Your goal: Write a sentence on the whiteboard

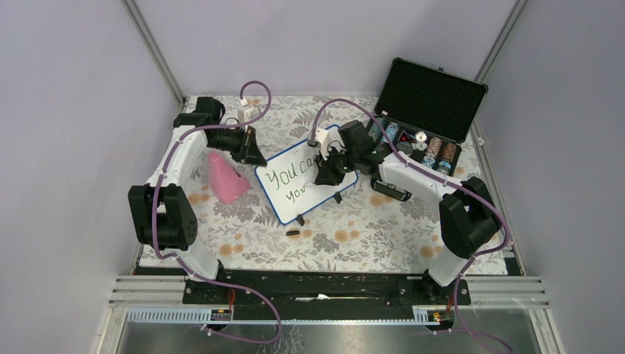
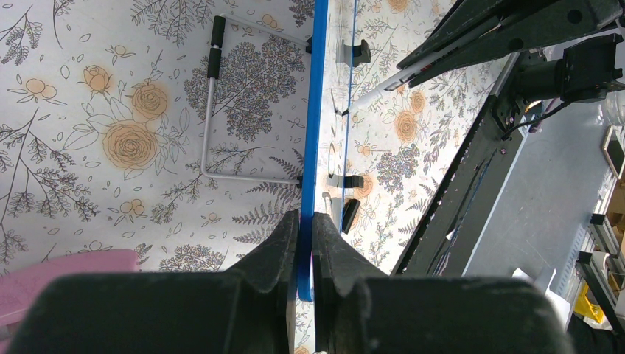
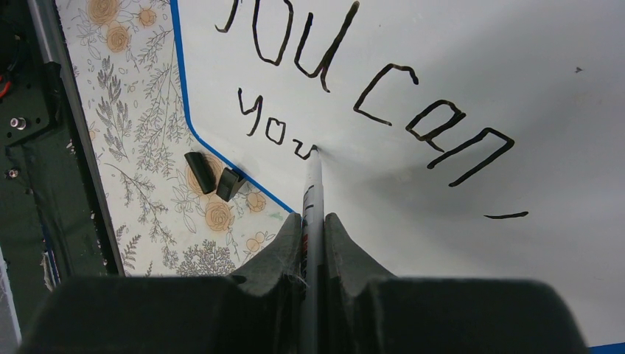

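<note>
The whiteboard (image 1: 317, 198) stands tilted on the floral tabletop (image 1: 368, 236) near the middle of the top view, propped from behind by its wire stand (image 2: 210, 118); the left tool (image 2: 306, 221) is clamped shut on the board's blue frame (image 2: 313, 110) at the board's 10 o'clock corner, probably to brace it against the push of writing; the right tool (image 3: 313, 221) is closed on a marker (image 3: 313, 184), held along the fingers so the tip meets the white face. The sentence (image 3: 368, 96) so far reads "You can," with a smaller "you" begun beneath, and the tip rests at the end of that second word. In the right wrist view bare white lies toward 3 o'clock of the tip, so the second line has room to run; toward 9 o'clock the rounded blue corner and a black clip foot (image 3: 214, 177) sit close. On the tabletop a pink wedge (image 1: 225, 177) lies at 9 o'clock of the board, just beside it; a small dark cap (image 1: 292, 232) lies at 6 o'clock; the open black case (image 1: 431, 96) stands at 2 o'clock, near the right arm's elbow, which I judge the tightest side for any swing.
</note>
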Controlling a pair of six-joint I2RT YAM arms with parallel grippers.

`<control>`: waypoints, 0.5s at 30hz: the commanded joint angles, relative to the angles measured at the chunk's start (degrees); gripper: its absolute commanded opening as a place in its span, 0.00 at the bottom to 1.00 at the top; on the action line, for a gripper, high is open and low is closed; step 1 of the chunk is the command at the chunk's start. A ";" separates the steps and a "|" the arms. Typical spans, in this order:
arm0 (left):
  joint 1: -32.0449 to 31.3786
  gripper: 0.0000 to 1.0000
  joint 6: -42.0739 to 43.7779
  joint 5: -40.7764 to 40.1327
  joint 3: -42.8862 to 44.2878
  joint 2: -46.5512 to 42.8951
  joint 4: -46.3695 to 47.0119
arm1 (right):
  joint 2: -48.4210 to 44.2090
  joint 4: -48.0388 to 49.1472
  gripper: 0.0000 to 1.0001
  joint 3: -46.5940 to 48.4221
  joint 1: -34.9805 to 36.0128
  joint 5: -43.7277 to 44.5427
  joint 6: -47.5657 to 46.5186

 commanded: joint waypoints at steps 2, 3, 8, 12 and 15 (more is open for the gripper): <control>-0.09 0.00 0.95 -1.23 0.46 -0.54 1.69 | -0.06 1.77 0.00 0.31 -0.43 0.27 -0.09; -0.10 0.00 0.96 -1.20 0.49 -0.56 1.63 | -0.18 1.72 0.00 -0.05 -0.43 0.22 -0.08; -0.09 0.00 0.88 -1.15 0.71 -0.41 1.66 | -0.30 1.76 0.00 -1.25 -0.37 -0.14 -0.09; -0.09 0.00 0.96 -1.19 0.62 -0.43 1.65 | -0.55 1.73 0.00 -1.91 -0.33 -0.39 -0.08; -0.13 0.00 0.82 -1.20 0.76 -0.26 1.63 | -0.62 1.72 0.00 -2.22 -0.27 -0.43 -0.17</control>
